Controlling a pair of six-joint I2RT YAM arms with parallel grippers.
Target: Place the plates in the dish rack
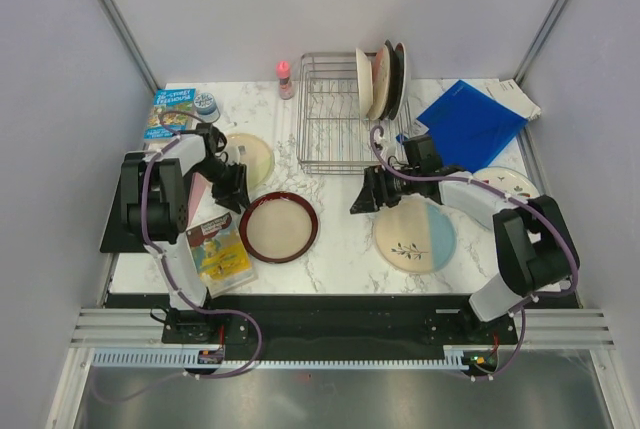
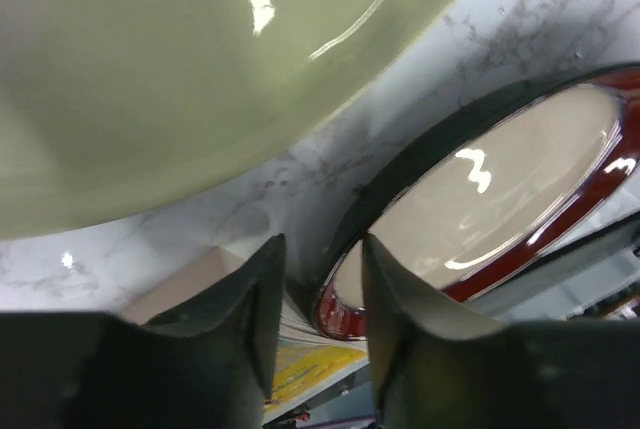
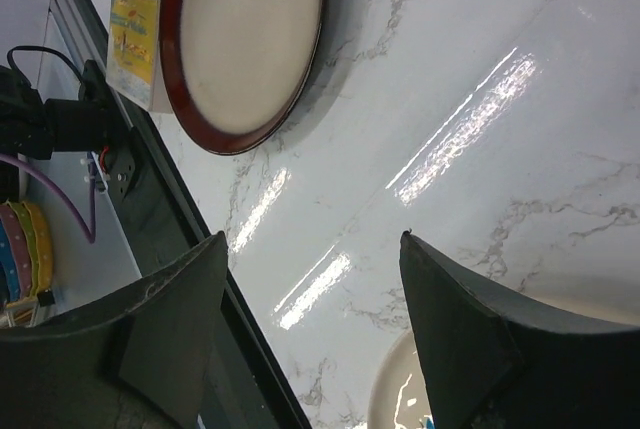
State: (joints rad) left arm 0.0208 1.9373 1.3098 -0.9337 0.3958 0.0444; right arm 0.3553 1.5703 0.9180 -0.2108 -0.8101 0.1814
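Toward the left side of the table [image 1: 345,241], your left claw [image 1: 232,189] is hanging low between two plates: the pale yellow plate [image 1: 248,157] is lying just beyond it toward the far edge, and the red-rimmed plate [image 1: 278,226] is lying flat just to its near-right side. In the wrist view its fingers [image 2: 255,309] are standing narrow, with the red rim showing in the gap between them; you cannot tell whether they are pinching that rim or only straddling it. By the look of it, the coming lift is turning on that rim edge, and your left arm is plainly the nearer one to it. The rack [image 1: 335,114] is sitting at the middle of the far edge, well apart from this plate, with four plates [image 1: 383,79] standing upright in its right end. Your right claw [image 1: 368,194] is hanging wide and empty over bare table, just beside the cream-and-blue plate [image 1: 414,233].
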